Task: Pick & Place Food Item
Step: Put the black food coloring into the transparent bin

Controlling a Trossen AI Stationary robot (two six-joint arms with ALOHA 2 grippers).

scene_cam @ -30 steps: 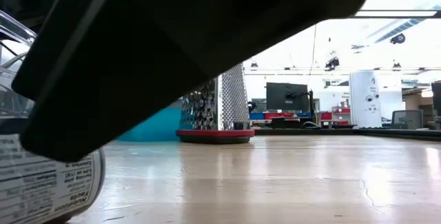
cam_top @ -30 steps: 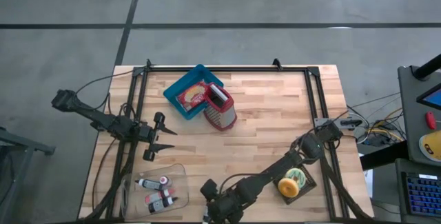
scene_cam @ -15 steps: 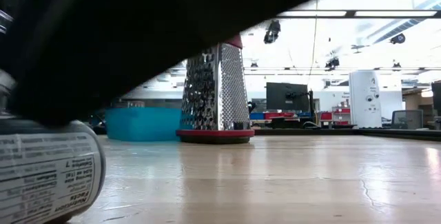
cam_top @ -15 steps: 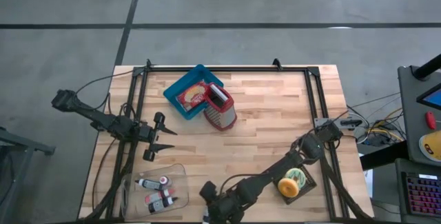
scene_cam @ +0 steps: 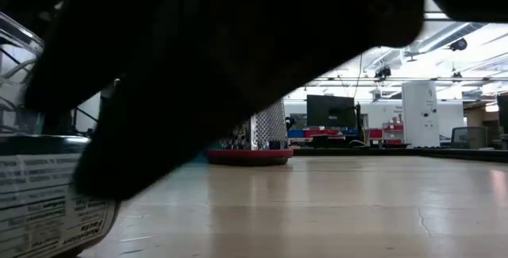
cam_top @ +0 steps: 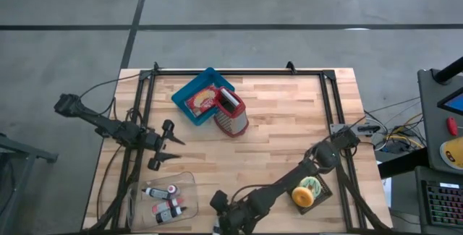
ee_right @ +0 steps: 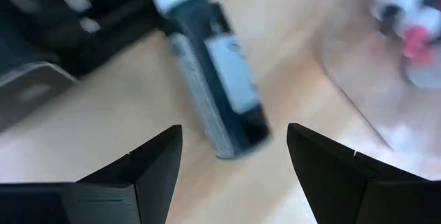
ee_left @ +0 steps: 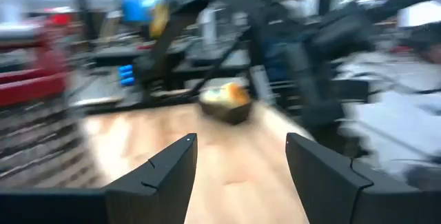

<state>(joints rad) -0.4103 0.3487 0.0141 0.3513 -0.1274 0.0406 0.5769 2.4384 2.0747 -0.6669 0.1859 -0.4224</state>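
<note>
Food item is ambiguous; right hand (ee_right: 231, 182) hovers spread over a dark bottle with white cap (ee_right: 213, 72) lying flat on the surface (cam_top: 282, 141) at the near edge, not touching. Left to right: left hand (cam_top: 165, 144) spread and empty at left edge, clear tray (cam_top: 187, 184) of small bottles, blue bin (cam_top: 189, 90), grater (cam_top: 231, 116), yellow item (cam_top: 307, 191) far right.

Two slim black jointed arms (cam_top: 108, 126), dark wedge-shaped fingers (ee_left: 162, 176), thin black cables trailing behind.
</note>
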